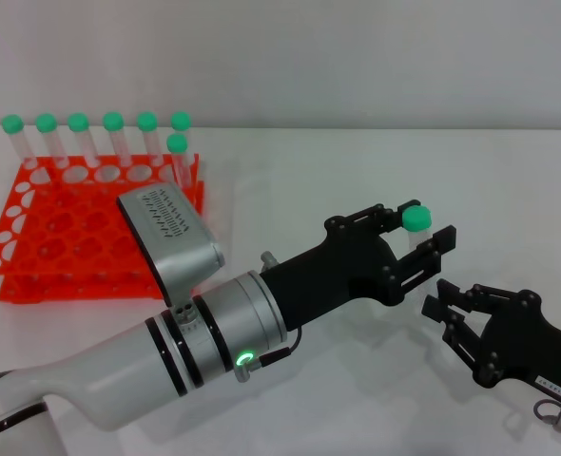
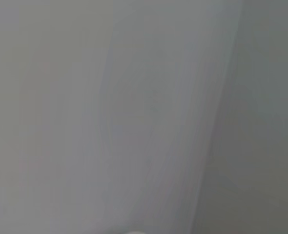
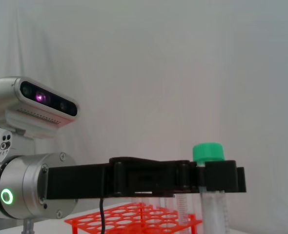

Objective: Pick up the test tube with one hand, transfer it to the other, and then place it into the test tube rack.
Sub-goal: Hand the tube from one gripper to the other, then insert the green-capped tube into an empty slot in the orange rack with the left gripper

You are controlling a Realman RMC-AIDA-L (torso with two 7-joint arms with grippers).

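Observation:
My left gripper [image 1: 421, 228] reaches across the table's middle and is still open, closing around the upright test tube [image 1: 415, 219] just under the green cap. The right wrist view shows the same gripper from the side: the black fingers [image 3: 222, 176] are open around the tube [image 3: 211, 207] below its cap. My right gripper [image 1: 442, 307] is shut on the tube's lower end, just below and right of the left gripper. The orange-red rack [image 1: 81, 233] stands at the far left and also shows in the right wrist view [image 3: 134, 222]. The left wrist view shows only blank wall.
Several other green-capped tubes [image 1: 79, 133] stand upright in the rack's back row, and one [image 1: 177, 152] stands a row nearer at its right end. The left arm's wrist camera housing [image 1: 171, 233] hangs over the rack's right front corner. White table all around.

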